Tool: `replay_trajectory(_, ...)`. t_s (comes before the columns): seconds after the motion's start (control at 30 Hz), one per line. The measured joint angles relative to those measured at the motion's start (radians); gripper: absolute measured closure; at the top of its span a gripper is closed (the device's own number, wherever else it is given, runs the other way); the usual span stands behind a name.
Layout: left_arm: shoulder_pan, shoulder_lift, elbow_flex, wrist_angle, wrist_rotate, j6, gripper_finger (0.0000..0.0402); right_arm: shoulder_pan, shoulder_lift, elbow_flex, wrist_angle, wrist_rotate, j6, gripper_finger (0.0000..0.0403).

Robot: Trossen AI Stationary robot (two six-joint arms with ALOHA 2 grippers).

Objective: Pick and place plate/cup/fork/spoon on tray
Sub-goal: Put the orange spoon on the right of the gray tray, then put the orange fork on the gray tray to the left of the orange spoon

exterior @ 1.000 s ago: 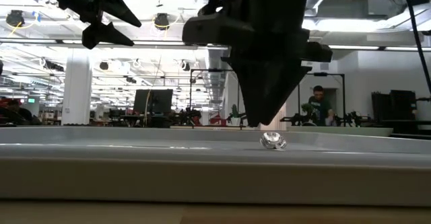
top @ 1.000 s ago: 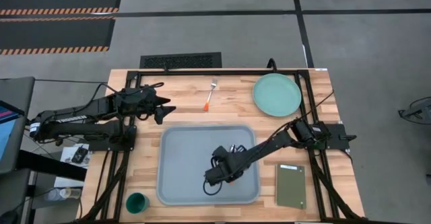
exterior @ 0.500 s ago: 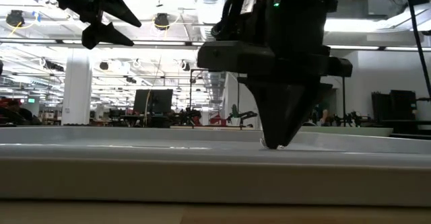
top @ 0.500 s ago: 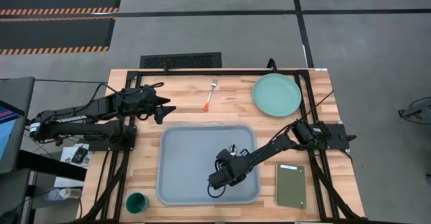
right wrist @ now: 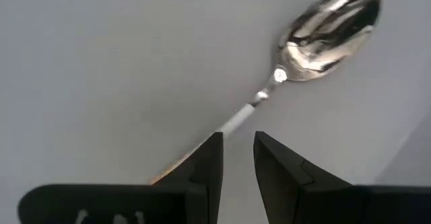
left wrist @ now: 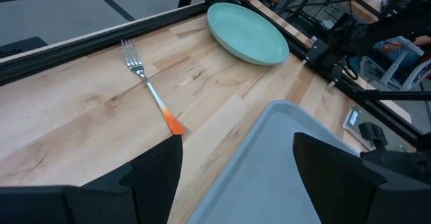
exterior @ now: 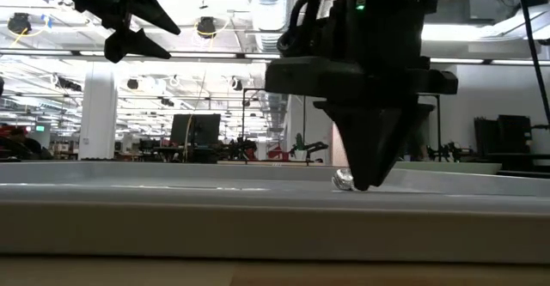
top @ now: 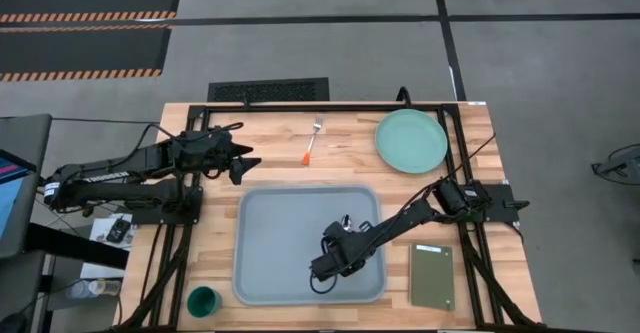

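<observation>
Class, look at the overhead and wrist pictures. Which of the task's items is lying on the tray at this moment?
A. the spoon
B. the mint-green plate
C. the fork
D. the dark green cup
A. The spoon lies on the tray under the right hand, while the fork and plate rest on the wooden table and the cup stands off the tray near its corner.

The fork [left wrist: 149, 89] lies on the table [left wrist: 81, 116] behind the tray, left of the plate [left wrist: 248, 33].
</observation>
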Motion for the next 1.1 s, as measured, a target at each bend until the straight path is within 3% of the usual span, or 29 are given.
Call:
replay_trajectory(0.27,0.0,0.0,0.0,0.0,0.0,0.0,0.0132,0.014,0.0,-0.01,0.066,-0.003,0.008,0.0295)
replay_trajectory(1.1,0.0,0.0,0.0,0.002,0.0,0.003,0.0132,0.028,-0.023,-0.019,0.004,-0.027,0.034,0.0295)
